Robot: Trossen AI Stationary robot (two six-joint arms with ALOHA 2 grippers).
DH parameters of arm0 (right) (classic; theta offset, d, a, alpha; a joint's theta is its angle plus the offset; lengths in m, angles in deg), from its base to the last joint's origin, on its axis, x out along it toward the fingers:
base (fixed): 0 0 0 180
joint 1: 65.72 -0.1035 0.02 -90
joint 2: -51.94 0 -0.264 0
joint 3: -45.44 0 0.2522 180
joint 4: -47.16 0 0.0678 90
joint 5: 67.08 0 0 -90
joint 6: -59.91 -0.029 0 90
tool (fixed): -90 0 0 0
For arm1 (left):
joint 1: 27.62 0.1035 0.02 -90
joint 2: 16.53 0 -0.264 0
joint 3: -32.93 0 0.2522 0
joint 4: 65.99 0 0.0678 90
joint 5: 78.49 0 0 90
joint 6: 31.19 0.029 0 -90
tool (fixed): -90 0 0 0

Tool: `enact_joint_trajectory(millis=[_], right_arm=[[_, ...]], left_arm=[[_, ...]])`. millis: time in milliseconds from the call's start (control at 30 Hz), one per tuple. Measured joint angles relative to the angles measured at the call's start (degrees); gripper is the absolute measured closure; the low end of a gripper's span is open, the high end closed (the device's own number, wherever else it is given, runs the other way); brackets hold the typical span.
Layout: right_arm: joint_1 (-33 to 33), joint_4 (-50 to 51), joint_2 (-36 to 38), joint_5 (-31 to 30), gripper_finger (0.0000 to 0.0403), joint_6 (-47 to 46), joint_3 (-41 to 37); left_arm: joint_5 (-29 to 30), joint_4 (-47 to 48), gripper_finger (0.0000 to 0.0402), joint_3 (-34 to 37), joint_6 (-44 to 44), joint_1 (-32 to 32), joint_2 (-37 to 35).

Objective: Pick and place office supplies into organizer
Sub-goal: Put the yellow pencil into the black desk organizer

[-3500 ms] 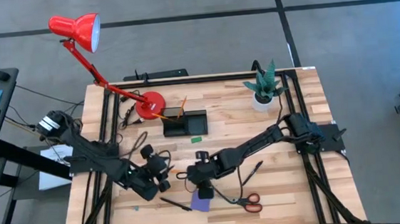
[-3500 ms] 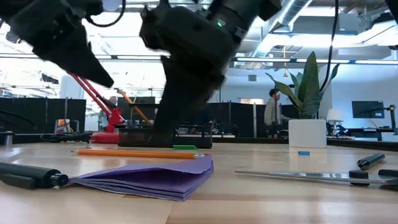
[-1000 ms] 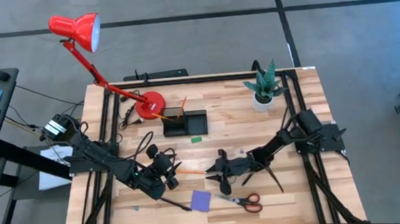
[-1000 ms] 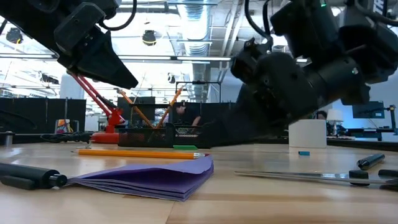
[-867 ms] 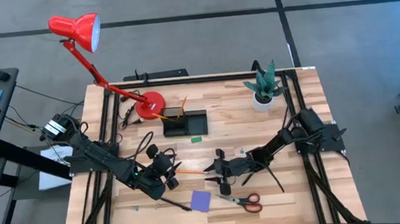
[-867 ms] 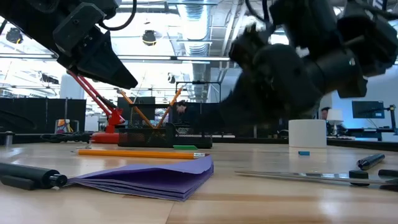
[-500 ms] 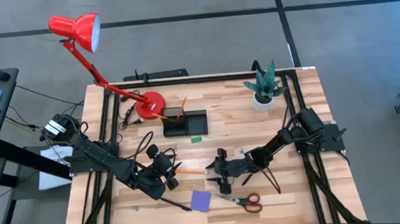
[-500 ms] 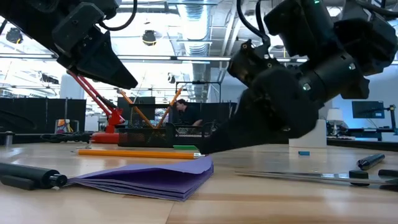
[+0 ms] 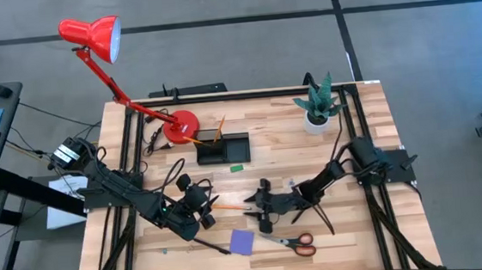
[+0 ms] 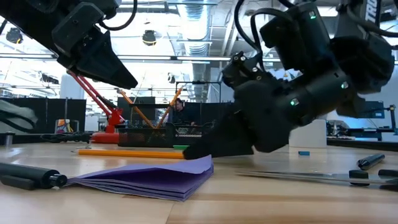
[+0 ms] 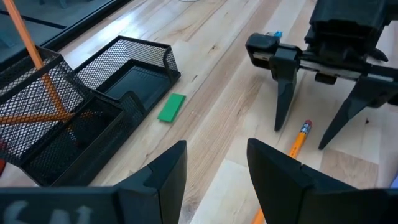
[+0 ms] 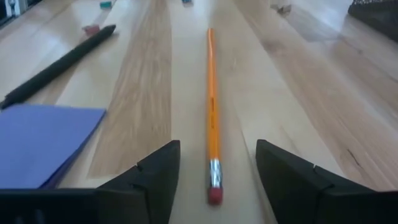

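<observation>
High view looks straight down; low view sits level on the surface (image 9: 354,143). Both wrist views, close and facing each other, share 1 pencil (image 12: 212,124).

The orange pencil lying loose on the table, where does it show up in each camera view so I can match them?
High view: the orange pencil lies mid-table, between the two grippers.
Low view: it lies flat behind the purple notepad, at.
Left wrist view: its eraser end shows, at, between the right gripper fingers.
Right wrist view: it runs up the centre, at.
Shared landmark: the purple notepad, beside the pencil.
</observation>
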Motion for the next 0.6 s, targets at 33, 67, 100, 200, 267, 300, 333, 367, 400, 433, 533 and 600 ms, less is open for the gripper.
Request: enact_joint_trajectory(millis=[33,67,100,200,267,300,333,367,400,433,533,600], right_arm=[[0.0,-0.3,-0.8,-0.3,0.0201,0.0,0.5],[0.0,-0.5,-1.4,-0.5,0.0204,0.1,0.8],[0.0,-0.3,-1.6,-0.5,0.0208,0.1,0.9],[0.0,-0.7,-2.1,-0.4,0.0223,0.1,0.9],[-0.2,-0.7,-2.0,-0.1,0.0234,0.0,0.8],[-0.3,-0.7,-2.0,0.1,0.024,0.0,0.8],[-0.5,-0.6,-2.0,0.1,0.0245,-0.1,0.8],[-0.7,-0.4,-2.0,0.1,0.0251,-0.1,0.8],[-1.0,-0.3,-2.0,0.1,0.0256,-0.1,0.8],[-1.2,-0.2,-2.0,0.0,0.0262,-0.2,0.8],[-1.8,0.9,-2.0,-0.2,0.0284,-0.7,0.8],[-1.9,1.0,-2.0,-0.2,0.0308,-1.4,0.8]], left_arm=[[0.0,0.0,0.0242,0.0,0.0,0.0,0.0],[0.0,0.0,0.0242,0.0,0.0,0.0,0.0],[0.0,0.0,0.0242,0.0,0.0,0.0,0.0],[0.0,0.0,0.0242,0.0,0.0,0.0,0.0],[0.0,0.0,0.0242,0.0,0.0,0.0,0.0],[0.0,0.1,0.0242,0.0,0.0,0.0,0.0],[0.0,0.1,0.0242,0.0,0.0,0.0,0.0],[0.0,0.1,0.0242,0.0,0.0,0.0,0.0],[0.0,0.1,0.0242,0.0,0.0,0.0,0.0],[0.0,0.0,0.0242,0.0,0.0,0.0,0.0],[0.1,0.0,0.0242,0.0,0.0,0.0,0.0],[0.2,0.0,0.0242,0.0,0.0,0.0,0.0]])
